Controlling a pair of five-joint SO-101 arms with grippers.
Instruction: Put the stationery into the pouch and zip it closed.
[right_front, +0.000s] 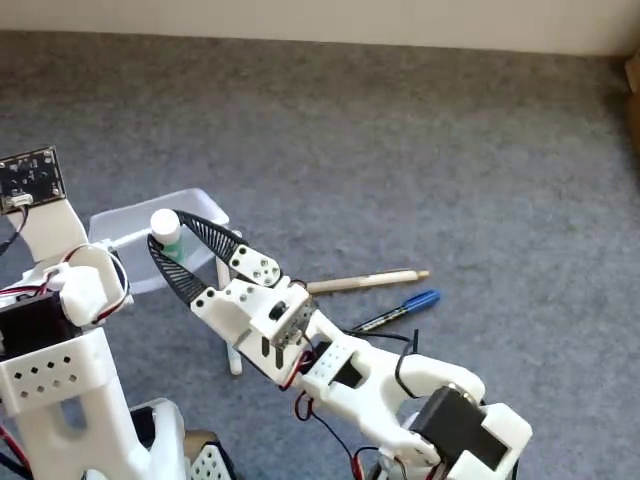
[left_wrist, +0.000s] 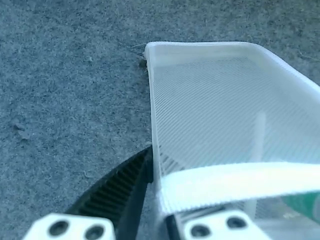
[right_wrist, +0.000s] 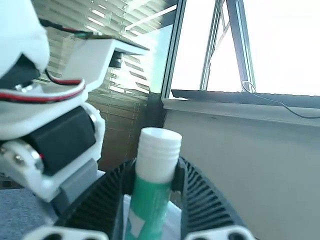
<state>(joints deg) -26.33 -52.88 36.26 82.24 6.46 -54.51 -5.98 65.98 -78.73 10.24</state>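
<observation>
A translucent white mesh pouch (right_front: 120, 228) stands open on the grey carpet at the left. My left gripper (left_wrist: 150, 167) is shut on the pouch's (left_wrist: 225, 105) side wall near its zip band. My right gripper (right_front: 165, 233) is shut on a glue stick (right_front: 166, 228) with a white cap and green body, holding it upright at the pouch's mouth. In the right wrist view the glue stick (right_wrist: 155, 185) sits between the black fingers (right_wrist: 102, 205). A beige pen (right_front: 365, 281) and a blue pen (right_front: 398, 309) lie on the carpet beside the right arm.
A thin white stick-like item (right_front: 234, 352) lies partly under the right arm. The left arm's white body (right_front: 60, 330) stands close beside the pouch. Open grey carpet (right_front: 420, 140) stretches behind and to the right.
</observation>
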